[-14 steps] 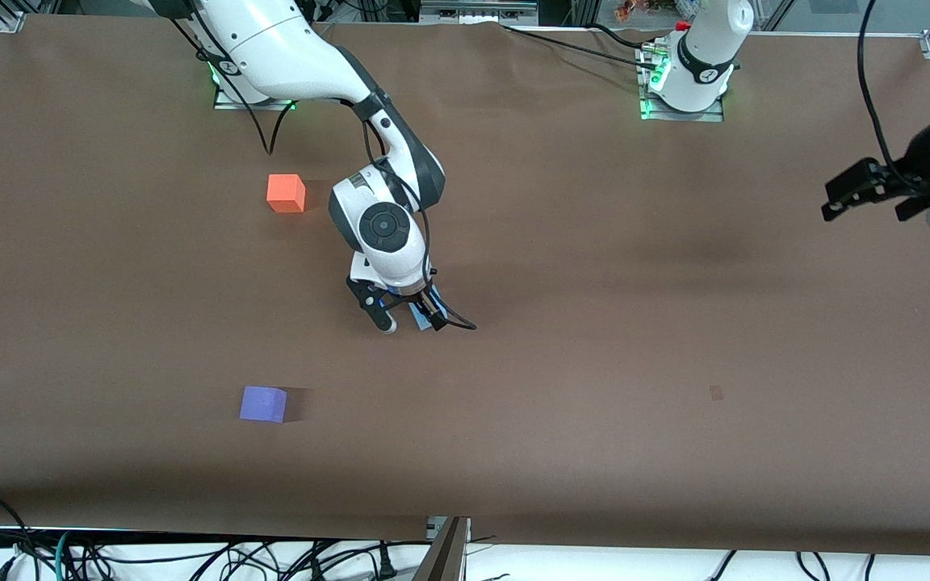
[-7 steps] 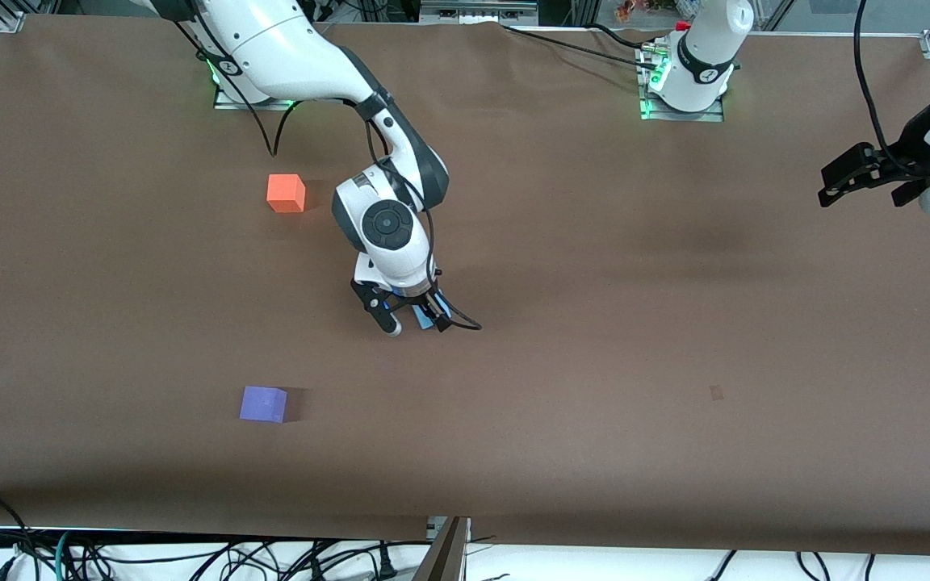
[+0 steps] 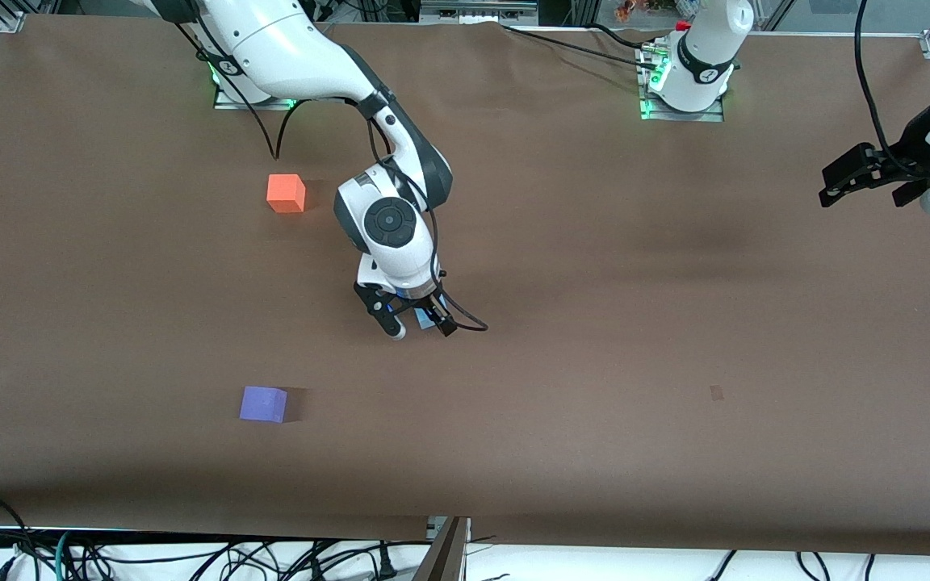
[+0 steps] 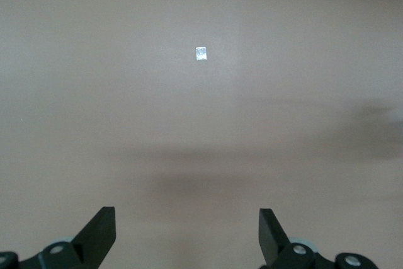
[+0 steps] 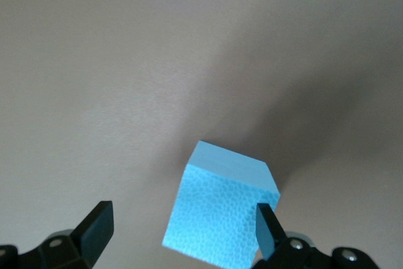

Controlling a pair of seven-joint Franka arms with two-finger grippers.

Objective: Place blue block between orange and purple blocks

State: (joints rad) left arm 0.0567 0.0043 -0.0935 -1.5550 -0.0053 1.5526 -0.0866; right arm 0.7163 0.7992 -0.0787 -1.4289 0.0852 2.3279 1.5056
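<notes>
The blue block (image 5: 220, 215) lies on the brown table between my right gripper's open fingers, close to one fingertip (image 5: 267, 226) and turned at an angle to them. From the front, my right gripper (image 3: 418, 325) stands low over it and only a sliver of the blue block (image 3: 424, 320) shows. The orange block (image 3: 285, 193) sits nearer the robots' bases. The purple block (image 3: 263, 403) sits nearer the front camera. Both lie toward the right arm's end. My left gripper (image 3: 860, 196) waits open in the air at the left arm's end, nothing between its fingers (image 4: 101, 231).
The brown table cover (image 3: 594, 323) is bare around the blocks. A small pale mark (image 4: 201, 53) shows on it under my left gripper. Cables (image 3: 190, 557) hang along the table's front edge.
My right gripper has shifted slightly toward the left arm's end around the blue block. My left gripper moved a little toward the bases, then held still.
</notes>
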